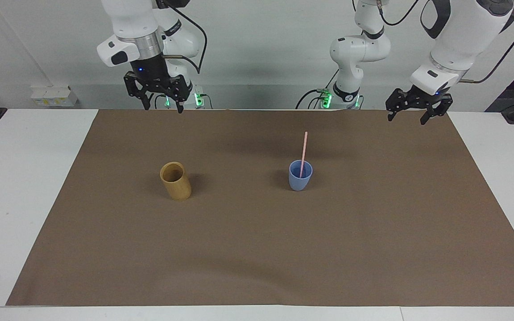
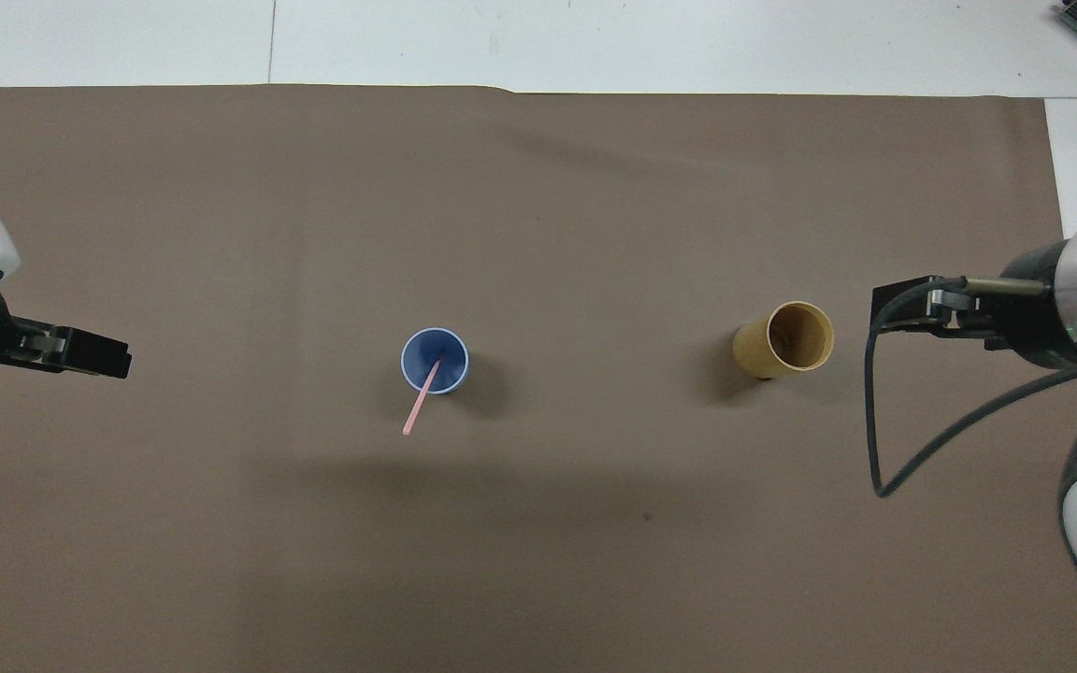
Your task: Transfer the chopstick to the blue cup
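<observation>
Facing view. The stick [image 1: 303,148] is standing in the blue cup [image 1: 300,175], leaning slightly and rising well above the rim. The cup is sitting on the brown mat [image 1: 373,232] that is covering the tabletop [image 1: 25,187]. The right claw [image 1: 158,91] is hanging with its fingers spread and nothing between them, over the mat's edge nearest the robots; the tan cup [image 1: 176,180] is standing below it and farther from the robots, and the blue cup is standing well apart from this claw, toward the left arm's end. The left claw [image 1: 418,105] is waiting, released and holding nothing, over the mat's edge at the left arm's end, well apart from both cups.

Overhead view. The stick [image 2: 421,399] is resting with its lower end inside the blue cup [image 2: 435,360] and its upper end tipping toward the robots. The left claw [image 2: 80,352] is reaching in from the left arm's end, level with the blue cup and well apart from it, fingers spread. The right claw [image 2: 908,308] is showing at the right arm's end, just beside the tan cup [image 2: 784,339] and not touching it.
</observation>
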Robot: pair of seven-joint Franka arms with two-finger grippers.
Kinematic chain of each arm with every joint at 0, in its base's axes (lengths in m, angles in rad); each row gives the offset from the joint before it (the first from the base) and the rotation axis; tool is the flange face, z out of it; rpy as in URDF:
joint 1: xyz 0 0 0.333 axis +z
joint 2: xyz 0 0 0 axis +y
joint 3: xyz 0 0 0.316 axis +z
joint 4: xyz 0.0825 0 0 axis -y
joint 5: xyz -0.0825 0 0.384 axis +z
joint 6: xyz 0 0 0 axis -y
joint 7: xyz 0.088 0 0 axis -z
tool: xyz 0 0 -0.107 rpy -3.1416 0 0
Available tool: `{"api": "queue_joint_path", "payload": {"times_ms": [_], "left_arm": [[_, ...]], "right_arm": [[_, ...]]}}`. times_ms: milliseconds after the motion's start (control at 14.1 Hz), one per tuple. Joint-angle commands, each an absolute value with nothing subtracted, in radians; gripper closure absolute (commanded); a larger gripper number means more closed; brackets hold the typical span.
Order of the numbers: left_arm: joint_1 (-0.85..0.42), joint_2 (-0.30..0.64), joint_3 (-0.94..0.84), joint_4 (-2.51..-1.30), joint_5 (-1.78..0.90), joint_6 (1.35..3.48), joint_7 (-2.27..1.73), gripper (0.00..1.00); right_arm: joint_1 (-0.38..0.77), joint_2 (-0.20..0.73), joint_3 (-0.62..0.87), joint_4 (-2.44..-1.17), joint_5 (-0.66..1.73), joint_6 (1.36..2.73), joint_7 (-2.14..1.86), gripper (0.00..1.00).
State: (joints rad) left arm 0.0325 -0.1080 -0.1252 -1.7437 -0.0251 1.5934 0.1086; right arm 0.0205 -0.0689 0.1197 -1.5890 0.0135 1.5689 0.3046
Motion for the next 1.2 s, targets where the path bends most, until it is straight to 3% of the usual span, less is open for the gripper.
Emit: {"api": "queue_joint_path", "payload": {"times_ms": [0,1133], "left_arm": [[0.034,-0.115,-0.124,-1.733,-0.028,1.580,0.106,0.00],[0.077,-0.115,-0.112,-1.733,-0.018,1.585,0.107,0.00]], "right_arm": [[0.006,0.017,0.133,-1.451,-0.026,1.473,0.282,0.00],[-0.008,0.009,0.129,-1.474,-0.012,1.480,0.198,0.00]]}}
